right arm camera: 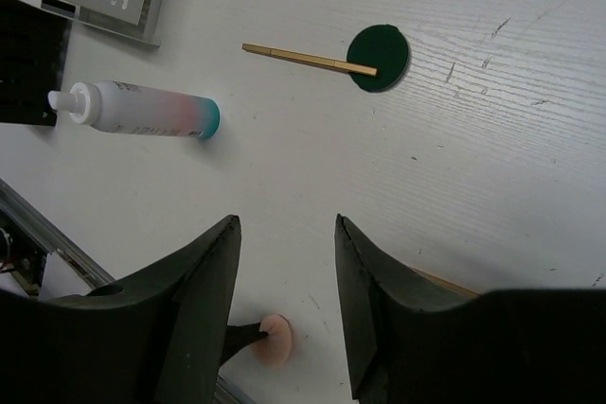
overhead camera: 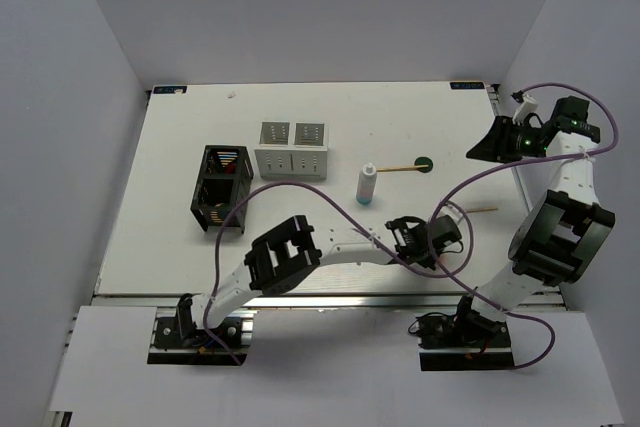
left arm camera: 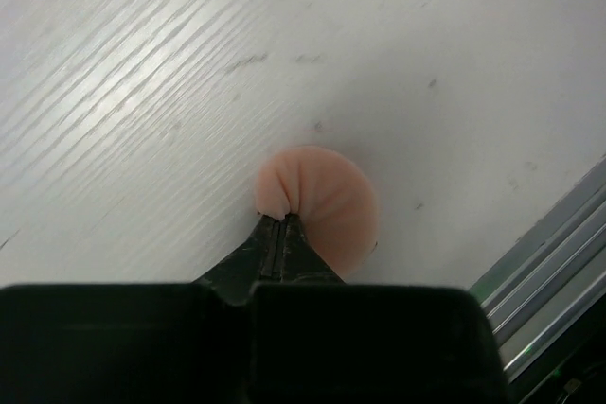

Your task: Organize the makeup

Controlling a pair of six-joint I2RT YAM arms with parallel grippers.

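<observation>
Now my left pincer (left arm camera: 281, 224) is closed, its two tips pressed together on the near rim of a pink round pad (left arm camera: 322, 205). The pad puckers into folds that fan out from the pinch, which tells me the grip has bitten soft material and not just the table (left arm camera: 142, 92) beneath it. I take it by the edge because it lies too flat for the tips to get around it any other way. It rests on the table close to the metal rail along the near edge, and I judge it not yet lifted.

My right pincer (right arm camera: 286, 222) hangs high off to the right with its jaws apart and nothing between them, out of the left arm's way and looking down over the remaining items. Below it a dark green disc (right arm camera: 378, 58) lies with one end of a thin wooden stick (right arm camera: 303, 58) touching it, and a white bottle (right arm camera: 142, 109) with a blue base sits nearer the containers. Further back stand the white two-compartment box (overhead camera: 291, 150) and, just left of it, the black holder (overhead camera: 222, 187), where I expect the pad belongs.
</observation>
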